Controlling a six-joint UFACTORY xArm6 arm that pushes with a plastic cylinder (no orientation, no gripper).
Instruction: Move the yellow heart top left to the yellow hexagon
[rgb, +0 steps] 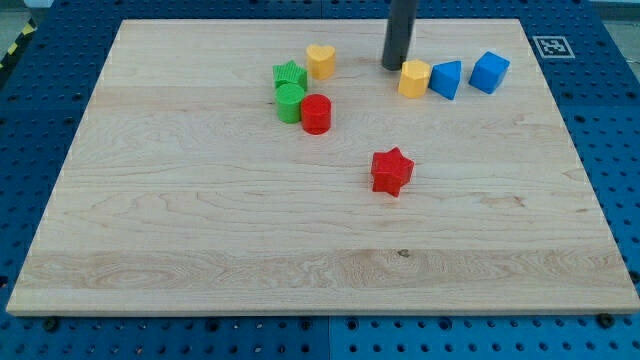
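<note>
gap: yellow heart (320, 61) to yellow hexagon (414, 78) | obstacle: my tip (393, 66)

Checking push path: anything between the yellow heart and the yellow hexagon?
Only my tip, just left of the yellow hexagon; otherwise bare board to the yellow heart, per the camera view.

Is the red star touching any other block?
No, the red star sits alone mid-board, well apart from the red cylinder and every other block.

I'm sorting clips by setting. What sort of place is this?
Probably a robotics lab bench: a wooden board lies on a blue perforated table, with a fiducial marker at the board's corner and my tip beside the yellow hexagon.
</note>
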